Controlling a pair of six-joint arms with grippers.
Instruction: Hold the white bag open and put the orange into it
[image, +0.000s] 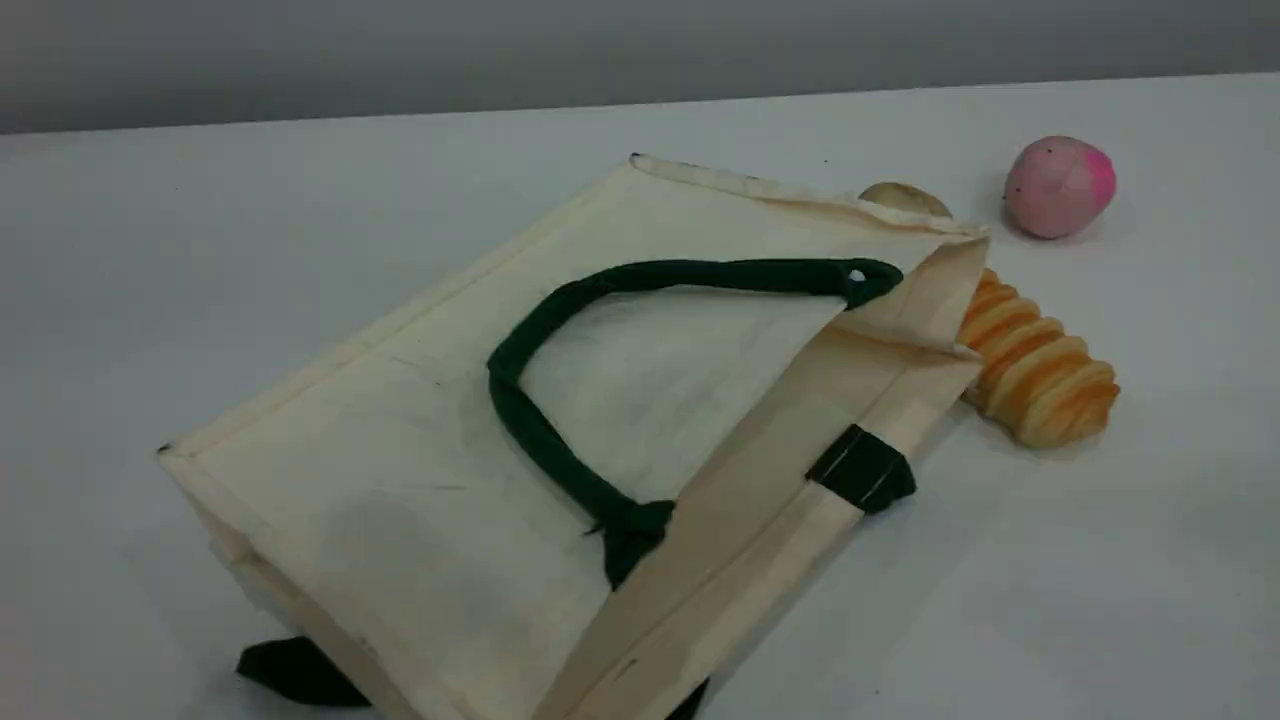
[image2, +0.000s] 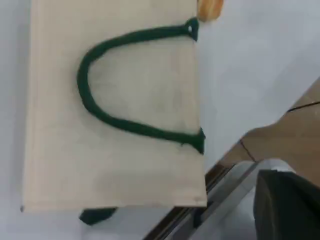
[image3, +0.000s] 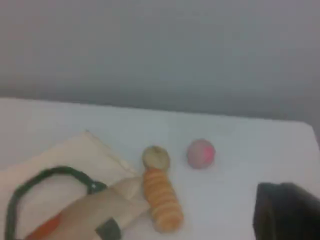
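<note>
Both closed, the left gripper and right gripper hang clear of the flat, limp white bag, best lifted by its green handle; the orange seemingly peeks from its mouth

The white bag is matt canvas cloth; the bread roll looks slightly glossy, ribbed.

Of the left gripper only a dark, matte, rounded tip is seen; of the right gripper an equally dark, blurred one.
</note>
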